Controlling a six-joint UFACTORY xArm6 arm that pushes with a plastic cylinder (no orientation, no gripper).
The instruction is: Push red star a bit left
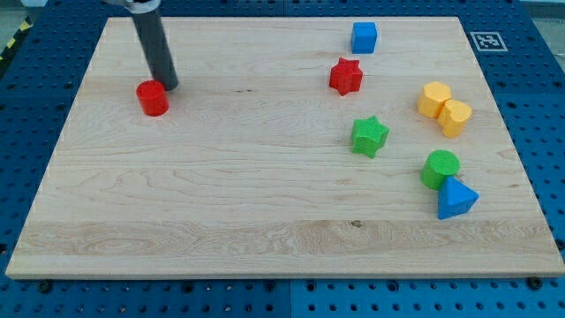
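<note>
The red star [346, 76] lies on the wooden board [265, 203] in the upper right part of the view, just below and left of the blue cube [364, 37]. My tip [168, 86] is at the view's upper left, far to the left of the red star. It stands right beside the top right of the red cylinder [153, 97], touching it or nearly so. The dark rod rises from the tip up and to the left, out of the view's top.
A green star [370, 136] lies below the red star. A yellow hexagon and a yellow heart lie side by side at the right. A green cylinder [440, 168] touches a blue triangular block [455, 198] at the lower right. A marker tag [486, 40] sits at the top right corner.
</note>
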